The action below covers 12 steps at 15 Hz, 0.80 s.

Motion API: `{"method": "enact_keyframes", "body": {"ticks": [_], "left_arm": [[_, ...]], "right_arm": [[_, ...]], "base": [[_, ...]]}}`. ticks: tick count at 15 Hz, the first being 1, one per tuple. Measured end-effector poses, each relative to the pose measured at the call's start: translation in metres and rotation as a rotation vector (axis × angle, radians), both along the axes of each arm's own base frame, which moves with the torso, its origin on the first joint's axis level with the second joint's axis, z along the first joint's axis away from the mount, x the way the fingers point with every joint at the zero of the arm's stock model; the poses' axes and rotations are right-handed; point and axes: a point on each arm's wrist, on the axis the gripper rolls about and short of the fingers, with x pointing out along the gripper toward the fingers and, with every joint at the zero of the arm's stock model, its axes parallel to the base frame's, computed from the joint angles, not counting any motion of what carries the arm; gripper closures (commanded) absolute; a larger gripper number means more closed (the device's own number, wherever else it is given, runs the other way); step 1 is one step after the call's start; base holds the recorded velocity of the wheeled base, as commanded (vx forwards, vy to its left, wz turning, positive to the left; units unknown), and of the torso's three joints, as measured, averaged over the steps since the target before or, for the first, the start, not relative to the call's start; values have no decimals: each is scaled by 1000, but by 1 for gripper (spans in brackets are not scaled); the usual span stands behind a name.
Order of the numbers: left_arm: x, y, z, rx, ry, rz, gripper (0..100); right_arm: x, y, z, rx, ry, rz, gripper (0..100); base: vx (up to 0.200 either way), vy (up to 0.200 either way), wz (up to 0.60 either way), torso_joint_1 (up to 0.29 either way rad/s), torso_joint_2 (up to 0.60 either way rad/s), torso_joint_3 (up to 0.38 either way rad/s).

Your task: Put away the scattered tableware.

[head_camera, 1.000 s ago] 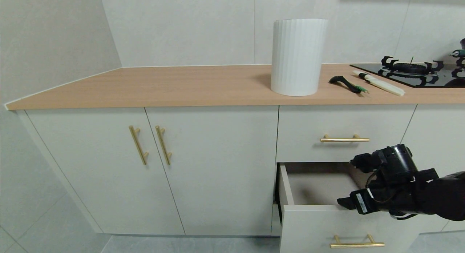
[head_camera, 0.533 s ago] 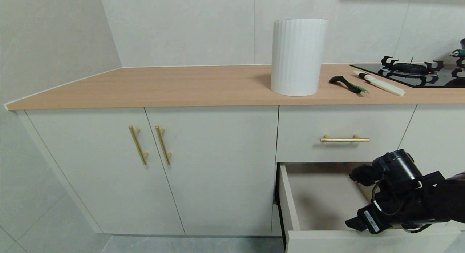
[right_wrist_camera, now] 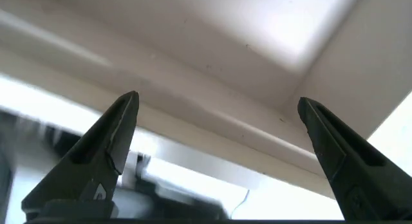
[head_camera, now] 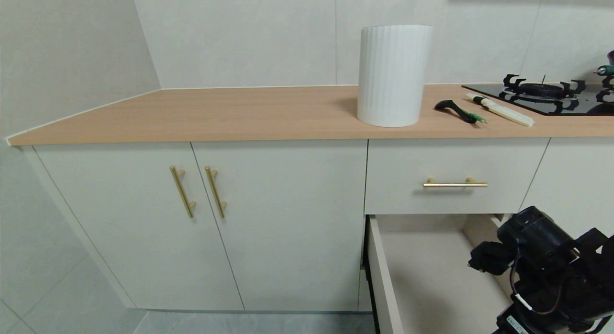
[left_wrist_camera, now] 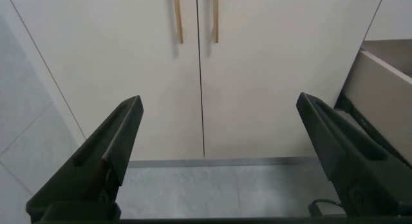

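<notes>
Tableware = 2 bits on the desk (head_camera: 240, 115) btw the white ribbed canister (head_camera: 392, 75) and the hob (head_camera: 542, 96): a black utensil (head_camera: 459, 111) w/ green tip (peeler, I think, it's small from here) and a long cream utensil (head_camera: 502, 111) just beside it, both near the front edge. The lower drawer (head_camera: 379, 267) below them is pulled out, and the right hand (right_wrist_camera: 219, 124) is over it, fingers spread, holding nothing, its wrist view facing an inner drawer corner. Left hand (left_wrist_camera: 219, 130) is spread too, nothing in it, low down facing the cupboard doors (left_wrist_camera: 257, 69) and floor.
</notes>
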Motion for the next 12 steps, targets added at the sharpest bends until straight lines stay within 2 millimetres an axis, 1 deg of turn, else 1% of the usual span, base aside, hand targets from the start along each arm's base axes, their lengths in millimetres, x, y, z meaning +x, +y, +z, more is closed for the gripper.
{"method": "enact_keyframes", "body": {"ticks": [3,5,7,9,12], "left_arm": [[0,0,0,0,0,0,0],[0,0,0,0,0,0,0],[0,0,0,0,0,0,0],[0,0,0,0,0,0,0],[0,0,0,0,0,0,0]], "right_arm": [[4,3,10,31,-47,-10,0],[10,6,22,107,-86,-109,0],[19,7,39,235,-124,-223,0],[24,2,54,289,-167,-252,0],[27,-4,67,328,-254,-272,0]], "base": [[0,0,0,0,0,0],[0,0,0,0,0,0],[0,0,0,0,0,0],[0,0,0,0,0,0],[0,0,0,0,0,0]]}}
